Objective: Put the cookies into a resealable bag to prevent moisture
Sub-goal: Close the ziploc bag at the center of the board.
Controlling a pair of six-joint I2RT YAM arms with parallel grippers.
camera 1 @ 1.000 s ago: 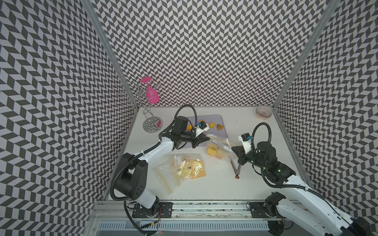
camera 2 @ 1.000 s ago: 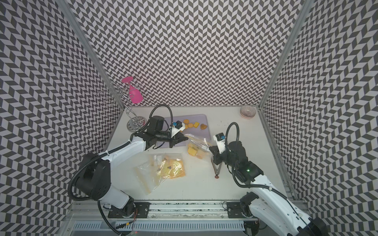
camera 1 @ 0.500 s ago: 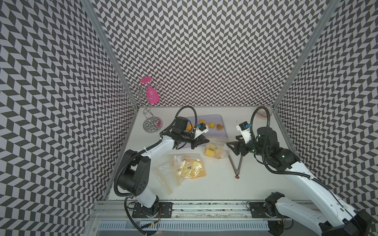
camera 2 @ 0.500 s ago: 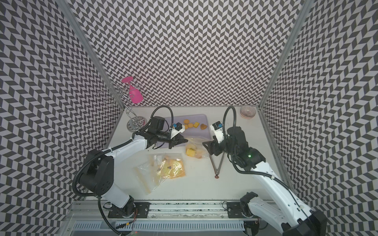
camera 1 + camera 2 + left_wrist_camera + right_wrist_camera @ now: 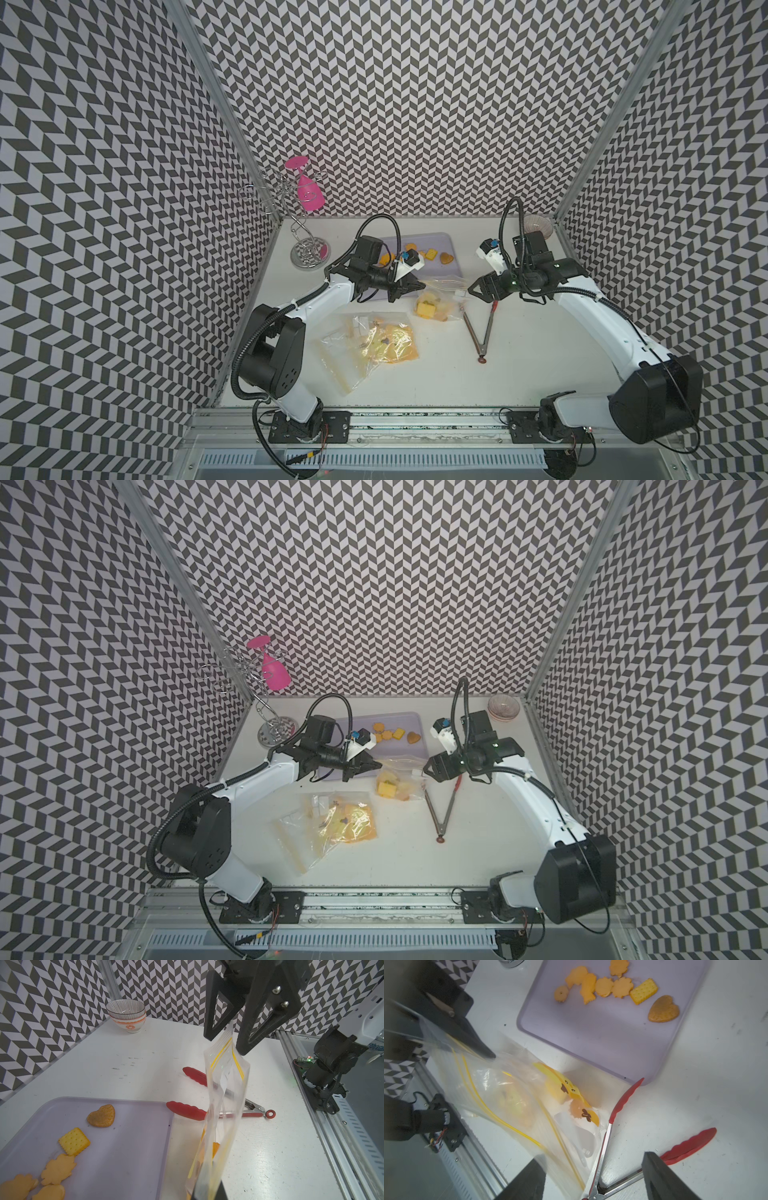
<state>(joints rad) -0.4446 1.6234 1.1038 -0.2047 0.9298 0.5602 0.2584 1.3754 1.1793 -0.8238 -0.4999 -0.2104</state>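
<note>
Status: partly loaded. Eight cookies lie on the lilac tray, the brown heart nearest the right arm. A few more show through the resealable bag, though its printed film makes them hard to count. The bag is slung between the arms, just off the tray's near corner. Left gripper: jaws closed on one end of the zip edge. Right gripper: jaws apart, with the other end of the zip edge between them, not pinched. The two yellow zip strips look parted, so I judge the bag unsealed. Remaining: load the tray's cookies, then seal. Room: the tongs lie on the bench below the right jaws, against the bag's lower corner, a likely snag. The spare bags sit nearer the front rail, apart. The bowl and glass rack stand in the far corners, well clear. The bench right of the tongs is bare.
</note>
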